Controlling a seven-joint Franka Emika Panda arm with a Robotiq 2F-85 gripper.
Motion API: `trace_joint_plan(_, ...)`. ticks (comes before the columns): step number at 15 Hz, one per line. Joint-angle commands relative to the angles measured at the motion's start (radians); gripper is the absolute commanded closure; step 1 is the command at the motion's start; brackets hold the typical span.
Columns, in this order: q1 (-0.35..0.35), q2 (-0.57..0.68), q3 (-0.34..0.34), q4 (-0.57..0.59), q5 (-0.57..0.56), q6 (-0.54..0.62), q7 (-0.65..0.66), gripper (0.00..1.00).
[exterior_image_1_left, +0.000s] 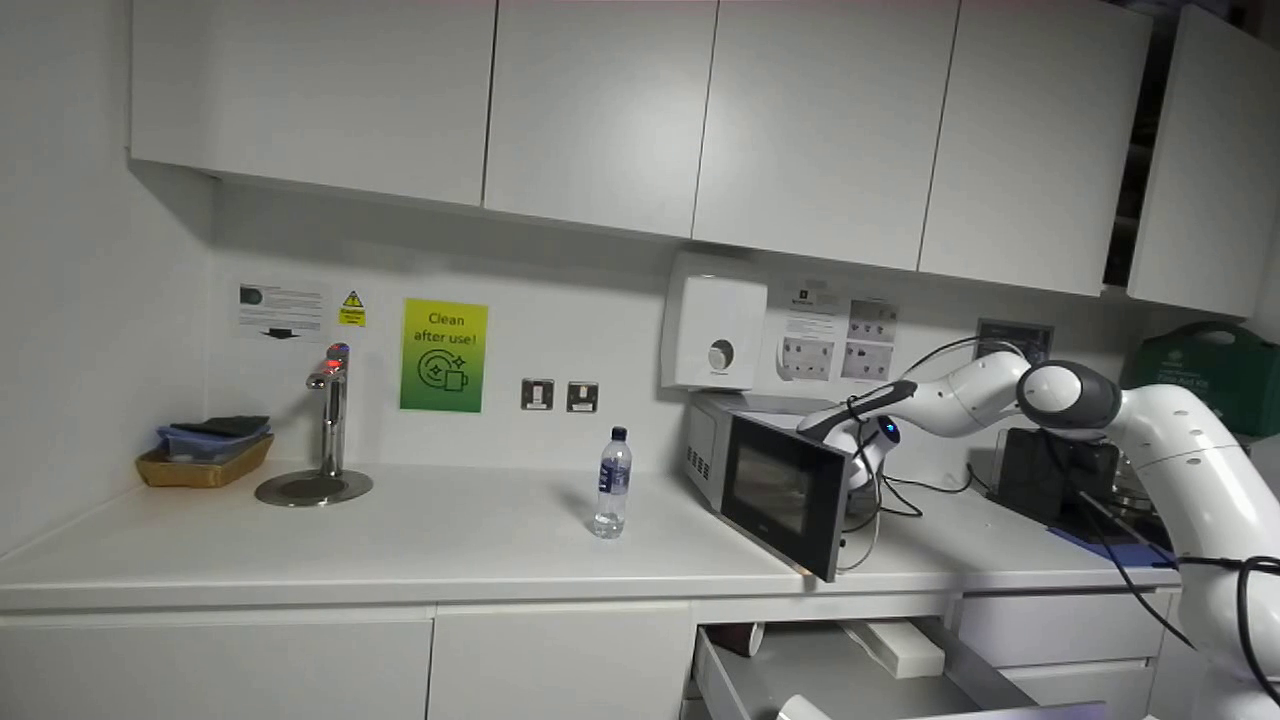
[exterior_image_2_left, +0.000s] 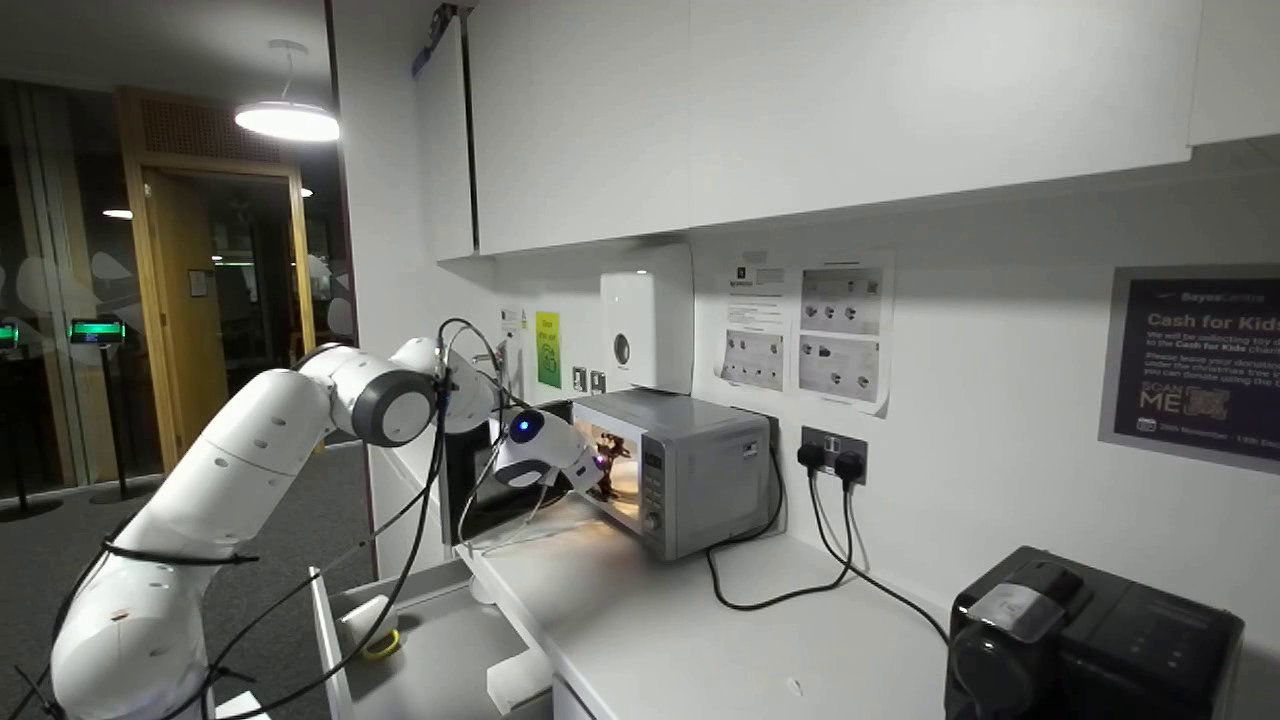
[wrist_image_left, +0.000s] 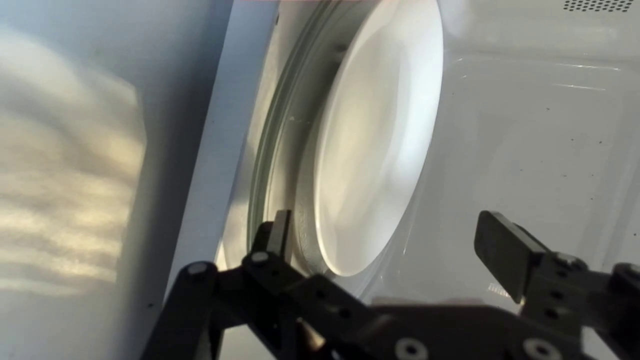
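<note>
Fingers (wrist_image_left: 502, 250), black and flat-padded, stand wide apart on the black two-fingered gripper (wrist_image_left: 385, 215), gripping nothing. Ahead of them a white, shallow, round bowl (wrist_image_left: 375, 150) shows in the gap, closer to the left-hand one in the wrist view; seen aslant, its long axis runs toward the top of that view, leaning right. Beneath it is a clear glass turntable (wrist_image_left: 260, 170), inside a grey metal microwave (exterior_image_2_left: 715, 480) whose dark-windowed door (exterior_image_1_left: 785, 500) hangs ajar. Beyond, a clear plastic, blue-labelled bottle (exterior_image_1_left: 612, 500) stands upright.
</note>
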Motion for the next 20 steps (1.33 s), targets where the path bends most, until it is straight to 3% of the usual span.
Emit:
trace_joint_plan(1,-0.042,-0.010,0.040,-0.017,-0.008,-0.008,0.012,0.05)
trace_joint_plan(5,-0.052,-0.007,0.047,-0.022,-0.005,-0.009,0.010,0.38)
trace_joint_plan(7,-0.055,-0.008,0.048,-0.028,-0.004,-0.011,0.010,0.42)
trace_joint_plan(12,-0.054,-0.011,0.044,-0.044,0.000,-0.014,0.007,0.28)
trace_joint_plan(16,-0.054,-0.005,0.047,-0.038,-0.005,-0.012,0.006,0.41)
trace_joint_plan(18,-0.055,0.000,0.049,-0.037,-0.008,-0.012,0.006,0.53)
trace_joint_plan(19,-0.055,0.003,0.049,-0.035,-0.009,-0.012,0.006,0.53)
trace_joint_plan(20,-0.055,0.005,0.049,-0.035,-0.009,-0.013,0.005,0.60)
